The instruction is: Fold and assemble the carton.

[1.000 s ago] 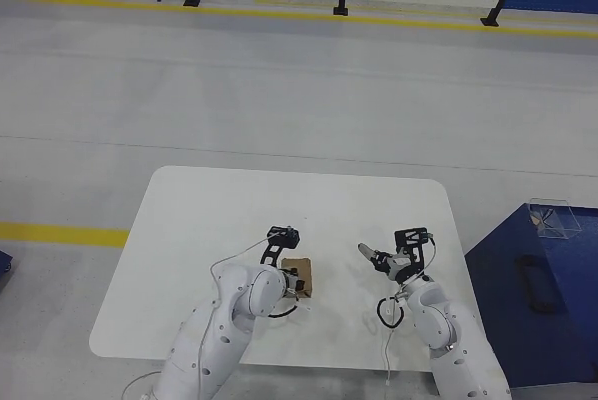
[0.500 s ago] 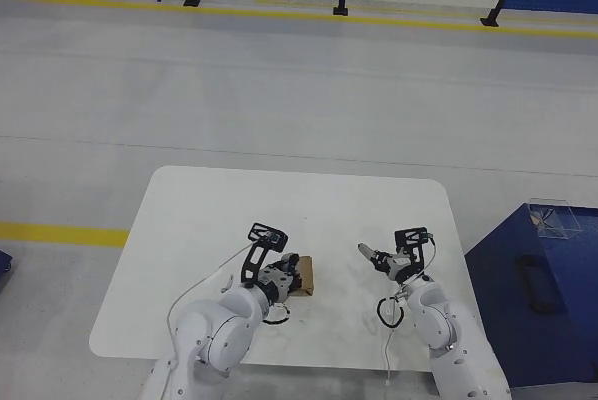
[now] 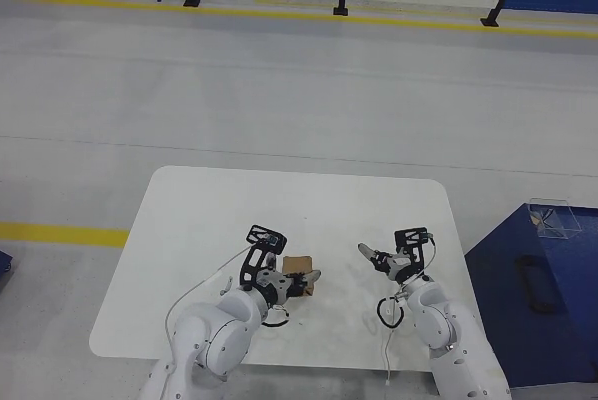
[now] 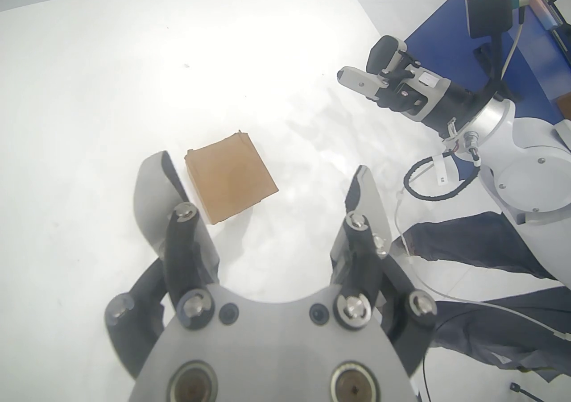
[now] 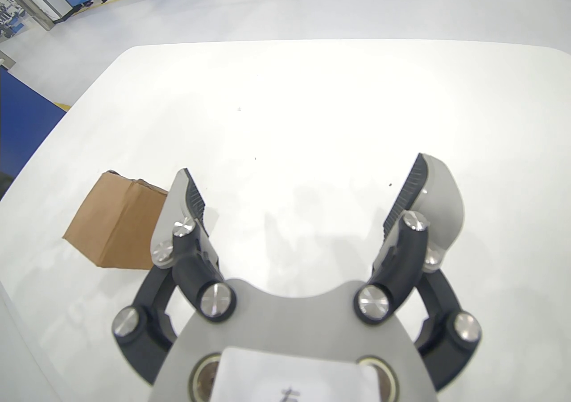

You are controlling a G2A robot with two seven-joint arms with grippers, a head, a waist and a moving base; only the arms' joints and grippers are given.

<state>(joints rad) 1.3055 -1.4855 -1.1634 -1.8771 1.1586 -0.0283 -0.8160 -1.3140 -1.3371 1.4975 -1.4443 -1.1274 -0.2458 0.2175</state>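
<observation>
step in hand: the carton [image 3: 299,268] is looking boxed up already, so I am judging this as the closing or tidy-up stage of the fold.
left end effector [image 4: 258,169]: jaws are standing wide open and gripping nothing. It is hanging well above the table [image 3: 199,220] on the near side of the carton, and neither finger is touching the carton.
right end effector [image 5: 305,167]: jaws are also spread open and empty. It is hanging over the table toward the right edge, well apart from the carton, and pointing toward it.
doing it well: I would be bringing the left end effector down square to the top face, not onto a corner. I would be pressing gently so the walls are not buckling. The right end effector should be bracing the far wall, because a light box like this is likely sliding on the smooth table.
risk: a push from one side only is probably skidding or tipping the box instead of seating the flaps.
carton place: it is sitting around the middle of the table, slightly toward the near edge.
carton look: it is plain brown cardboard, small and roughly cube shaped, resting on its base. The top face is lying flat and closed. Small tabs are poking up at two top corners, and one upper edge is looking a bit crumpled from the right wrist view [image 5: 113,225].
</observation>
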